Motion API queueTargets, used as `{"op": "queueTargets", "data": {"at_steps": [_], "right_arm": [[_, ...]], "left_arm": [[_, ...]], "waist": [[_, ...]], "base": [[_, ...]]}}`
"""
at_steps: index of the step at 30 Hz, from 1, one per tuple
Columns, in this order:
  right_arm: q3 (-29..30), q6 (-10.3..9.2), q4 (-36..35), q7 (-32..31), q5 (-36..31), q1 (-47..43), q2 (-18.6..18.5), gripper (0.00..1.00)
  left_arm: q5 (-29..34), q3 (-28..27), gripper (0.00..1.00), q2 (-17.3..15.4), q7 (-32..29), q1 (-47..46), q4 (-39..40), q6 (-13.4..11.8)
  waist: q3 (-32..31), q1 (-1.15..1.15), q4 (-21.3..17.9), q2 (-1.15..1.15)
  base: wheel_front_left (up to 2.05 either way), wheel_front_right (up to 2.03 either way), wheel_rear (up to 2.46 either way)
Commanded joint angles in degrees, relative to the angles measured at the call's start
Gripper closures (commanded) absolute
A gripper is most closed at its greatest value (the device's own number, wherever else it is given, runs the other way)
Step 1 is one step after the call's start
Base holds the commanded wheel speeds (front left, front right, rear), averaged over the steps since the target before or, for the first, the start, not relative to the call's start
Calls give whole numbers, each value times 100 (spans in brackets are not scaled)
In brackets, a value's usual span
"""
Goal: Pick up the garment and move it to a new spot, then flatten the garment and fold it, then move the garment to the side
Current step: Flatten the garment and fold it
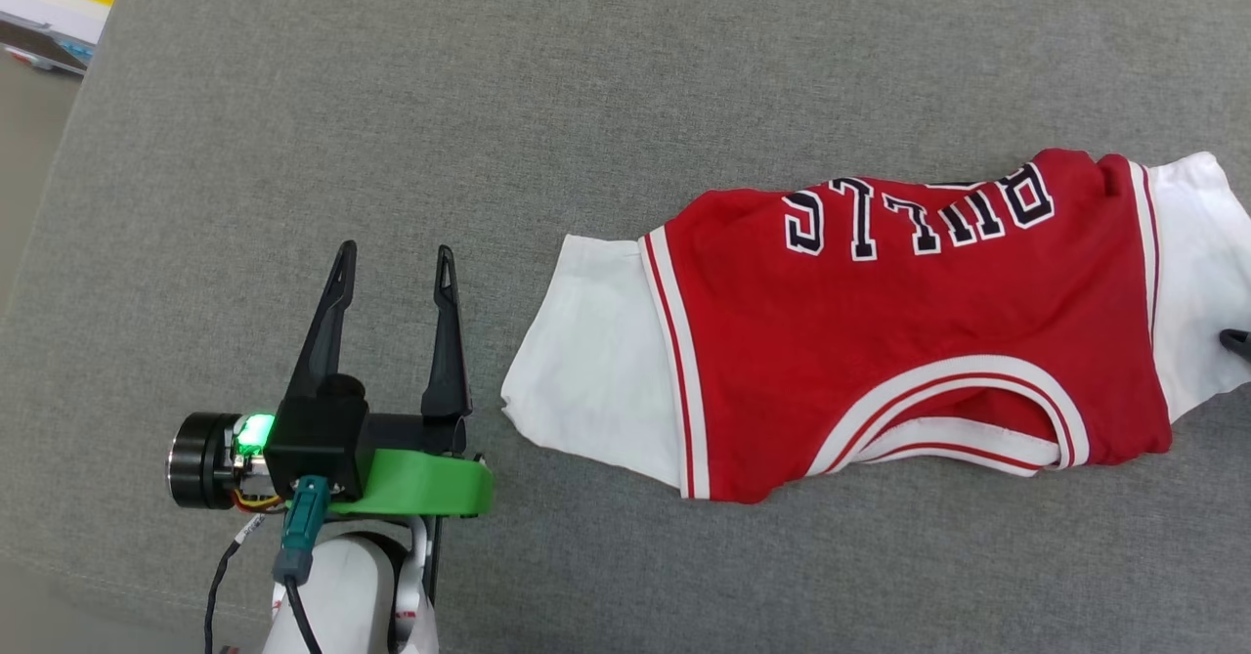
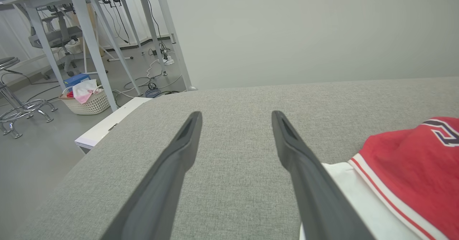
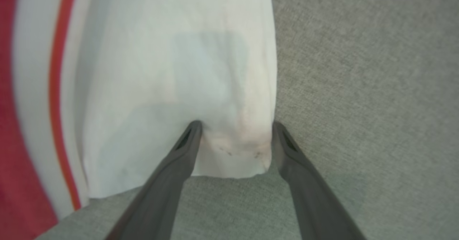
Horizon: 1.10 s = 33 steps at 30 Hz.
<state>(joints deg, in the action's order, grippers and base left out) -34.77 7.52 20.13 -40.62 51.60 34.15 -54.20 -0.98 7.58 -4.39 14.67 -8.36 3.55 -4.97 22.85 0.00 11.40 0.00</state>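
Note:
The garment (image 1: 880, 341) lies on the grey cushioned surface (image 1: 586, 77), red body doubled over, its "BULLS" print upside down along the far edge and a white sleeve at each end. My left gripper (image 1: 394, 255) is held open above the bare surface just left of the left sleeve (image 1: 596, 361), touching nothing; in the left wrist view the gripper (image 2: 235, 115) has the garment (image 2: 405, 168) to its right. My right gripper (image 3: 236, 125) is open, its two fingers straddling the corner of the right sleeve (image 3: 172, 82). One dark fingertip (image 1: 1237, 342) shows at the head view's right edge.
The surface's left edge drops to the floor (image 1: 24, 175). A low white box (image 2: 107, 125), white table legs (image 2: 89, 42), a basket of cloths (image 2: 88, 98), a stool (image 2: 14, 103) and cables stand beyond it. A pale wall (image 2: 304, 28) rises behind the far edge.

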Motion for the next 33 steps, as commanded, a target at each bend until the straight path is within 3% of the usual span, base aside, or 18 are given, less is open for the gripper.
{"op": "queueTargets", "data": {"at_steps": [1,2,3,9,14,17,24,28,33], "right_arm": [[-186,-3,158,36,-20,-310,260,0],[-225,-3,169,56,-26,-338,279,0],[-258,-3,161,120,-31,-359,291,100],[-141,-3,124,736,48,-377,384,100],[-71,-3,-251,1204,98,-549,257,100],[37,-3,-579,1471,142,-803,117,100],[586,-3,-1287,1762,140,-1659,-101,100],[956,-3,-1578,1774,-6,-2134,-11,100],[1390,-3,-1846,1661,-273,-2580,256,100]], "left_arm": [[13,-13,0,16,33,-58,-24,-14],[12,-25,0,13,33,-45,-33,-17],[9,-36,0,8,33,-33,-43,-15],[14,-112,0,-76,33,31,-85,13],[-46,-245,0,-226,33,84,-133,106],[-408,-410,0,-255,33,100,-267,396],[-460,-419,0,-765,25,-181,-548,964],[-801,-188,0,-1135,-497,-532,-604,1179],[-1756,626,0,-1886,-1937,-986,-439,1241]], "waist": [[-34,0,-27,0],[-58,0,-52,0],[-87,0,-78,0],[-419,0,-280,0],[-797,0,-394,0],[-1030,0,-445,0],[-1379,0,-535,0],[-1457,0,-592,0],[-1474,0,-675,0]], "base": [[0,0,0],[0,0,0],[0,0,0],[0,0,0],[0,0,0],[0,0,0],[0,0,0],[0,0,0],[0,0,0]]}}
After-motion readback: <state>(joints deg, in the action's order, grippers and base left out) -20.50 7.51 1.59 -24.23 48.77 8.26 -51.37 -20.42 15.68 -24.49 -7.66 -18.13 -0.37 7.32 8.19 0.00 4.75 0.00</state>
